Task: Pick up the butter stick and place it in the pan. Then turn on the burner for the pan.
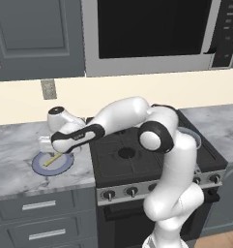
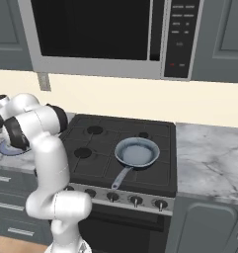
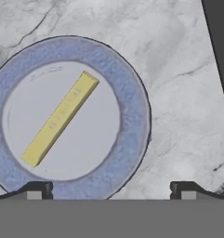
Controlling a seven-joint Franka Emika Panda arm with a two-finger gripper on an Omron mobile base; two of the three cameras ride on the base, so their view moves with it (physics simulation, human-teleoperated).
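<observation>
The pale-yellow butter stick (image 3: 60, 119) lies diagonally on a flat blue-rimmed grey plate (image 3: 132, 100) on the marble counter left of the stove. From the left base view the butter stick (image 1: 52, 159) shows on that plate (image 1: 40, 167), partly under the hand. My gripper (image 3: 111, 188) hangs above the plate, open, its fingertips (image 3: 39, 189) wide apart with nothing between them; the gripper (image 1: 54, 147) sits at the end of the arm stretched left. The pan (image 2: 136, 152) rests on the stove's front right burner, handle toward the knobs.
A row of knobs (image 2: 135, 200) runs along the stove front. The stove's dark edge (image 3: 218, 42) borders the plate's counter. A microwave (image 2: 105, 34) hangs above the stove, and a wall outlet (image 1: 49, 88) sits behind the plate.
</observation>
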